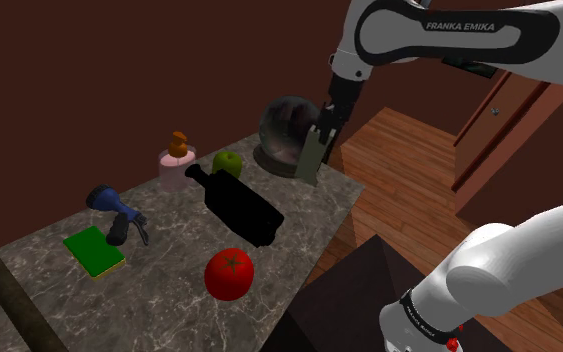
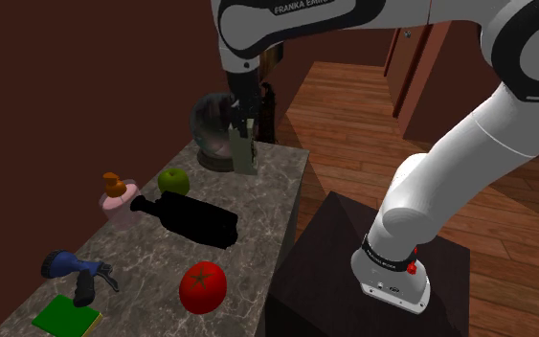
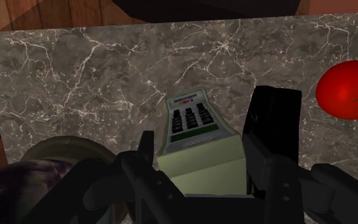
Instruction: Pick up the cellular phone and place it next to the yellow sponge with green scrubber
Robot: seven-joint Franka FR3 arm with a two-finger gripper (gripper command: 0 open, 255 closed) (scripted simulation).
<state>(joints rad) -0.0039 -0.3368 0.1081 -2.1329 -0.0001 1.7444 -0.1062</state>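
Note:
My gripper is shut on the cellular phone, a pale grey-green handset with dark keys. It hangs upright from the fingers at the far end of the marble counter, its lower end close to the surface. In the wrist view the phone sits clasped in my gripper, keypad facing out. The second exterior view shows the phone under the gripper beside a glass globe. The sponge, green on top with a yellow edge, lies flat at the counter's near end; the same sponge shows in the second exterior view.
A glass globe stands just behind the phone. Between phone and sponge are a green apple, a pink dispenser, a lying black bottle, a red tomato and a blue handheld device. Wooden floor lies beyond the counter edge.

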